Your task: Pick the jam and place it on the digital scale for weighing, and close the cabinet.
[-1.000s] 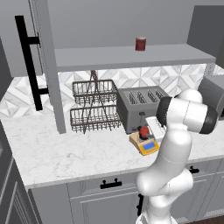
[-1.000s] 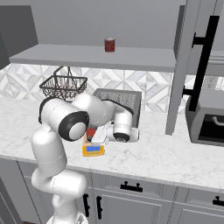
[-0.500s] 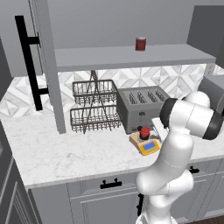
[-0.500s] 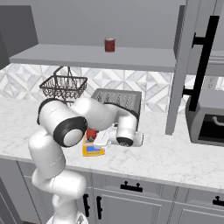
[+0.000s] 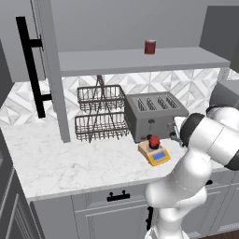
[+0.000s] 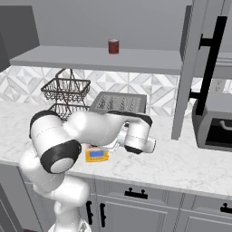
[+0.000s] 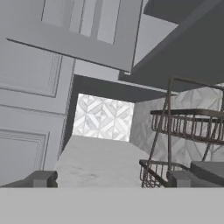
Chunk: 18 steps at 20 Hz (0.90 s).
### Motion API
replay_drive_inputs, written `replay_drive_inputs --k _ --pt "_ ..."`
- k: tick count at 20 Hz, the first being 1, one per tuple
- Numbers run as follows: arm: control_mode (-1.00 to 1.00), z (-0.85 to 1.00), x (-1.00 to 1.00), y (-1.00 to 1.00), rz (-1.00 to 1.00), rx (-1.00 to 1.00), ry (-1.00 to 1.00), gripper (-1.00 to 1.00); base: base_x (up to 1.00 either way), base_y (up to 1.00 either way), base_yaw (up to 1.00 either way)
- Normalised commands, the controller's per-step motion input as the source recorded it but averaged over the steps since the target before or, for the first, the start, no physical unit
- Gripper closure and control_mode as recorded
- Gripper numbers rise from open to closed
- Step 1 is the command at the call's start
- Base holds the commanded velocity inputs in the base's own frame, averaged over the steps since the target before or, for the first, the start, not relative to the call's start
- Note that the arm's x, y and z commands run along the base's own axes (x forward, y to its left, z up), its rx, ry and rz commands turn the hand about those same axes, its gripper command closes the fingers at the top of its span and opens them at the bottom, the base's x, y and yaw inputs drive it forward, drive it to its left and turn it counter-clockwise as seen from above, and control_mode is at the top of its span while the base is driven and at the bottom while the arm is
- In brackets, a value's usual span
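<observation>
The jam, a small red jar with a dark band, stands on the plate of the yellow digital scale in front of the toaster. The scale also peeks out under my forearm in the right base view. My gripper is open, its fingertips wide apart with nothing between them. It is off to the right of the scale and faces along the counter toward the cabinet's open panelled door. The cabinet stands open, one door at the left and the other door at the right, each with a long black handle.
A grey four-slot toaster sits just behind the scale. A two-tier wire basket rack stands to its left. A dark-red can is on the cabinet shelf. A microwave stands at the far right. Drawers run below the counter.
My arm has swung to the right, away from the scale. The jam has stayed on the scale throughout.
</observation>
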Motion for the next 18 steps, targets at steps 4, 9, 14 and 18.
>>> replay_drive_inputs --k 4,9,14,18 --pt "-1.0 0.23 -0.5 -0.19 -0.12 0.05 -0.08 -1.0 0.0 0.0 0.0" --pt "-1.0 0.1 -0.51 -0.32 -0.11 0.11 -0.22 -1.0 0.0 0.0 0.0" --pt "-1.0 0.48 -0.18 -0.45 -0.14 0.09 -0.18 -1.0 0.0 0.0 0.0" --pt "-1.0 0.57 0.0 -0.49 -0.11 0.11 -0.17 -1.0 0.0 0.0 0.0"
